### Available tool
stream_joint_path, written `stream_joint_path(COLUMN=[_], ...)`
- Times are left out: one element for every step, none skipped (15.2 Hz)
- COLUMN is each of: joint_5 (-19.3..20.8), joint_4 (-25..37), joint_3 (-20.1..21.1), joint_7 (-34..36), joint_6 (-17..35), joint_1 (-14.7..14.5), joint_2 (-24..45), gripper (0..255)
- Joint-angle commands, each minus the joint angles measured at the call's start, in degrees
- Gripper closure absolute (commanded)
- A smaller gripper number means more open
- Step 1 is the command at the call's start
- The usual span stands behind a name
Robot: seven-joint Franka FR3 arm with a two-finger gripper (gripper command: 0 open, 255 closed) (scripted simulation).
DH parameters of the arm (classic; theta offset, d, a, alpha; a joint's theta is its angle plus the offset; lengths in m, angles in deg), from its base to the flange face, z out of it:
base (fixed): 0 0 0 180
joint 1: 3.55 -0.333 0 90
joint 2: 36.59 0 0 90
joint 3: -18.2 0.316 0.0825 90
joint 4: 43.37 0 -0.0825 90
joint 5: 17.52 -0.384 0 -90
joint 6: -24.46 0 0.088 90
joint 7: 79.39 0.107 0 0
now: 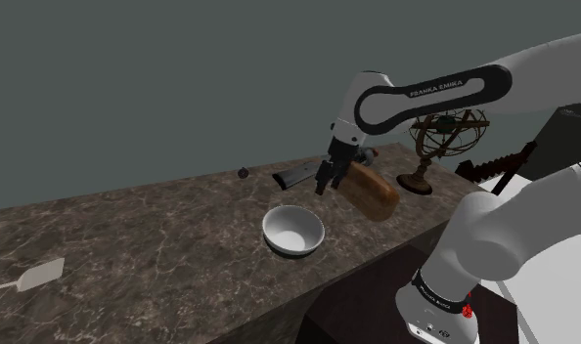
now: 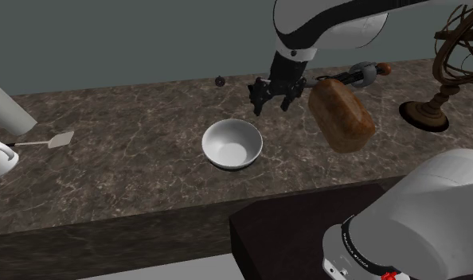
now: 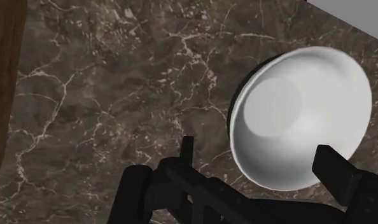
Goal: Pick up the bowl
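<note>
**Gripper open near the upright bowl**

Shoulder view: the white bowl (image 1: 293, 232) sits upright on the dark marbled worktop (image 1: 132, 244), mouth up. It is round, with no long axis. The gripper (image 1: 325, 186) hangs on its wall side, beside a bread loaf (image 1: 374, 193).

Second exterior view: the gripper (image 2: 271, 104), fingers apart, hovers clear of the bowl (image 2: 232, 145).

Wrist view: the bowl (image 3: 302, 118) shows its empty hollow beyond the spread fingers (image 3: 337, 172).
</note>
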Motion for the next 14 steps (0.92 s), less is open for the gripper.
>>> stream_joint_path(joint_5=[-2.35, -3.70, -5.17, -6.80, -8.59, -8.68, -9.11, -9.56, -10.03, -10.54, -11.07, -11.64, -12.60, -12.60], joint_4=[-1.60, -2.02, -2.33, -2.54, -2.63, -2.63, -2.89, -3.14, -3.36, -3.57, -3.77, -3.94, -4.17, -4.17], joint_3=[-0.25, -0.40, -0.58, -0.77, -0.98, -0.97, -1.04, -1.12, -1.21, -1.29, -1.38, -1.48, -1.64, -1.63], joint_7=[-0.97, -1.60, -2.33, -3.20, -4.20, -4.25, -4.72, -5.20, -5.71, -6.23, -6.79, -7.36, -8.32, -8.32], joint_6=[4.60, 6.78, 8.95, 11.08, 13.16, 13.25, 14.14, 15.04, 15.93, 16.83, 17.72, 18.60, 19.99, 19.99], joint_1=[-1.15, -1.86, -2.63, -3.46, -4.35, -4.38, -4.55, -4.73, -4.93, -5.14, -5.35, -5.57, -5.95, -5.95], joint_2=[3.14, 5.03, 7.02, 9.10, 11.27, 11.37, 12.05, 12.76, 13.49, 14.23, 15.00, 15.78, 17.05, 17.05], gripper=[0, 0, 0, 0, 0, 0, 0, 0, 0, 0, 0, 0, 0, 0])
